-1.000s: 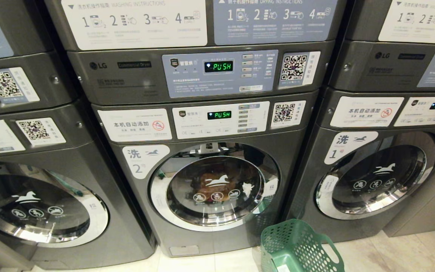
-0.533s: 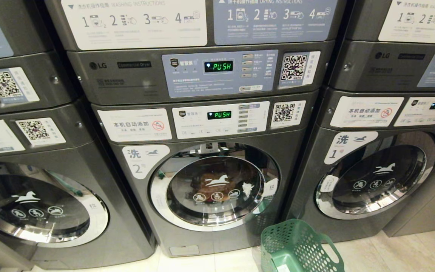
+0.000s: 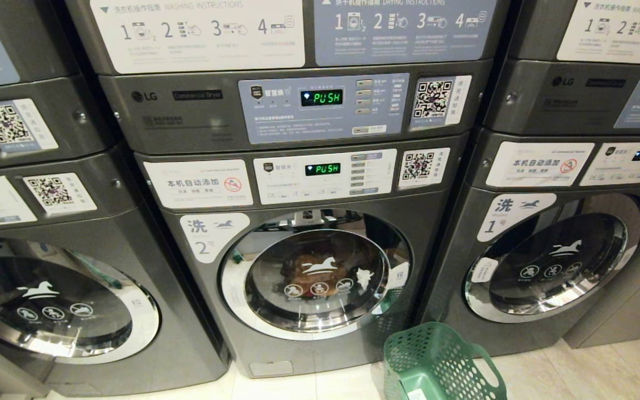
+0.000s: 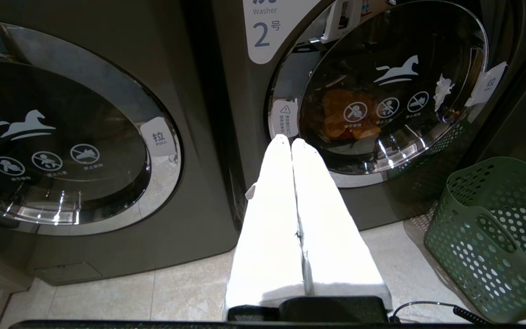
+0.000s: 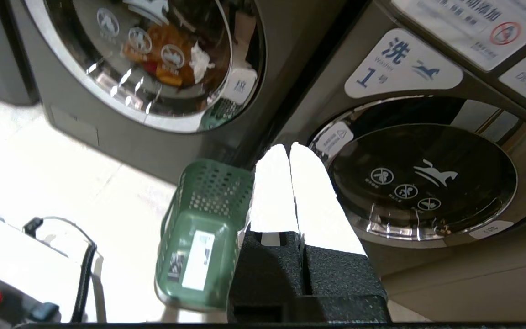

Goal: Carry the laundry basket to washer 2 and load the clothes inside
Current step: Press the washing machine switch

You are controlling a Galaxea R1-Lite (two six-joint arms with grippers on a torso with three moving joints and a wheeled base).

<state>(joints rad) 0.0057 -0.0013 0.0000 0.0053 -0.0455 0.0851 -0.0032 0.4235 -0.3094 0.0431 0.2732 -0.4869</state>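
The green perforated plastic laundry basket (image 5: 201,228) stands on the floor between the dark grey front-load washer 2 (image 3: 309,266) and the matching washer 1 (image 3: 553,261), just beside my right gripper (image 5: 289,148), its long axis running away from the machines. My right gripper is pressed shut and empty, nearer the basket than my left gripper (image 4: 290,142), which is also shut and empty. The orange, red and white clothes (image 5: 171,55) lie behind washer 2's closed door.
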